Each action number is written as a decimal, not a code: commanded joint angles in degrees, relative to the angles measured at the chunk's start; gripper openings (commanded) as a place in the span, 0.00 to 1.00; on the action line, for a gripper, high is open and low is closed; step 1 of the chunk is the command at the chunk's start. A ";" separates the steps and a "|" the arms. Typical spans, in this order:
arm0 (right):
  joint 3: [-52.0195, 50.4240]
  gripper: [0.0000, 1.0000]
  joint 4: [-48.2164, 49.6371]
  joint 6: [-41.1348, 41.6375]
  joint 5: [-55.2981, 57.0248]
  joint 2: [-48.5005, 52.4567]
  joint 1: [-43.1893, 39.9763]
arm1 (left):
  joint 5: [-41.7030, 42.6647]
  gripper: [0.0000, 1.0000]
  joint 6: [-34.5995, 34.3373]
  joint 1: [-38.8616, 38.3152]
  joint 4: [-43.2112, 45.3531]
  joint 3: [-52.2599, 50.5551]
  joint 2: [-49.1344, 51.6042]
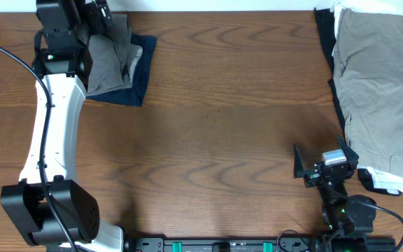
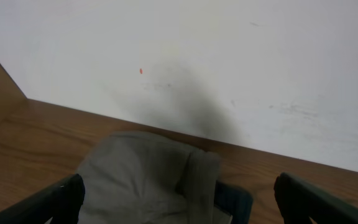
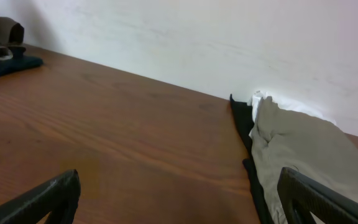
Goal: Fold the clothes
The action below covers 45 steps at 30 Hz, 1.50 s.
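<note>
The left pincer (image 2: pixel 179 190) hung wide open and empty over the folded grey garment (image 1: pixel 107 66). The right pincer (image 3: pixel 179 183), equally spread, gripped nothing near the clothes pile (image 1: pixel 376 91).

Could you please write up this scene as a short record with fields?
table: brown wood table
folded stack: grey garment lying on a navy garment, far left corner
unfolded pile: khaki garment on top, white cloth and black cloth showing beneath, right edge
left gripper: open, over the grey garment
right gripper: open, holding nothing, over bare wood beside the pile
table centre: bare
</note>
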 commanded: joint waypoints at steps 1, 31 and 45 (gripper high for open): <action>-0.07 0.99 -0.22 0.42 -0.48 -0.46 0.44 | 0.09 0.98 -0.50 0.35 -0.17 -0.02 0.33; -0.07 0.99 -0.22 0.42 -0.48 -0.46 0.46 | 1.31 0.98 -0.28 -0.02 -47.89 -2.97 -41.33; -0.07 0.99 -0.22 0.42 -0.48 -0.46 0.44 | 7.26 0.98 -0.74 -1.42 3.13 -56.02 -71.32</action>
